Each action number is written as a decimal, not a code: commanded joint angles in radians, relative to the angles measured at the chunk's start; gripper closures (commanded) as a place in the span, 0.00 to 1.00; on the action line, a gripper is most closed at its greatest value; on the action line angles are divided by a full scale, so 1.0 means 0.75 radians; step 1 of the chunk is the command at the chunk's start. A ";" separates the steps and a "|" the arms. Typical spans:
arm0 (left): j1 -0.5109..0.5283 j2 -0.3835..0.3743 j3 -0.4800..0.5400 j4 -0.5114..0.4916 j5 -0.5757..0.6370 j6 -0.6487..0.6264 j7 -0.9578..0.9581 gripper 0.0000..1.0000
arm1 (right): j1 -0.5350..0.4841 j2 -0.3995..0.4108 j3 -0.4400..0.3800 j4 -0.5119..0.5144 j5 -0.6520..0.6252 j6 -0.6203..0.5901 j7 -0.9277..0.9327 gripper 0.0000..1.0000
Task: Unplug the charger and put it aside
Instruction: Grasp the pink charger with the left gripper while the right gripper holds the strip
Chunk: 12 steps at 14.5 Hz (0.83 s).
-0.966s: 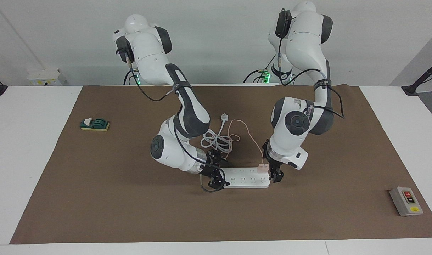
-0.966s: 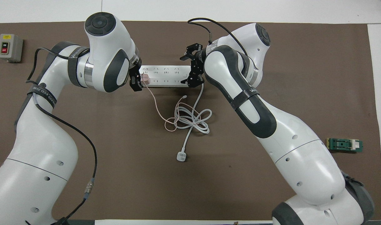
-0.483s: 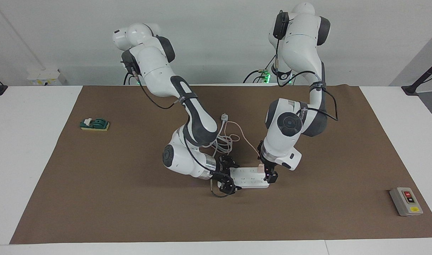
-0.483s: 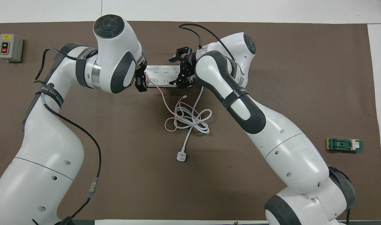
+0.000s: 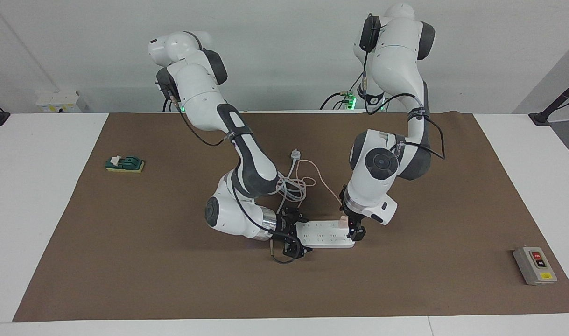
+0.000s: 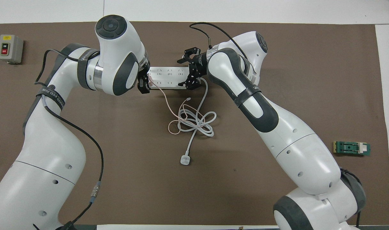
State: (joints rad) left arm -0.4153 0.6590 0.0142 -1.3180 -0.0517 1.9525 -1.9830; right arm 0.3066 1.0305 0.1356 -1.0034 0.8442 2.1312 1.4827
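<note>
The charger is a small pale-pink cube plugged into the white power strip at the end toward the left arm, standing upright in its socket. Its long thin pink cable runs from the cube toward the robots and curls into a loose loop on the brown mat, tangled with a white cord.

Both ends of the power strip are taken: the left pincer straddles the charger at one end, the right pincer sits at the other. Nearer the robots, the tangled white cord and pink cable clutter the approach. The brown surface farther from the robots lies bare except for the grey switch box.
</note>
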 commanded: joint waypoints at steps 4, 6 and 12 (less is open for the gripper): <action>-0.015 0.021 0.018 0.033 -0.007 -0.020 0.073 0.32 | -0.014 0.017 0.018 0.000 0.024 -0.054 -0.056 0.00; -0.019 0.021 0.016 0.031 -0.009 -0.022 0.120 0.63 | -0.018 0.015 0.018 0.000 0.024 -0.064 -0.056 0.00; -0.074 0.023 0.020 0.019 0.036 -0.041 0.194 1.00 | 0.019 0.009 0.013 -0.022 0.018 -0.017 -0.118 0.00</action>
State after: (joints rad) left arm -0.4469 0.6600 0.0243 -1.3180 -0.0158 1.9333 -1.8564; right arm 0.3137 1.0353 0.1359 -1.0060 0.8442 2.0994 1.4511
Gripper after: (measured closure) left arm 0.714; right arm 0.000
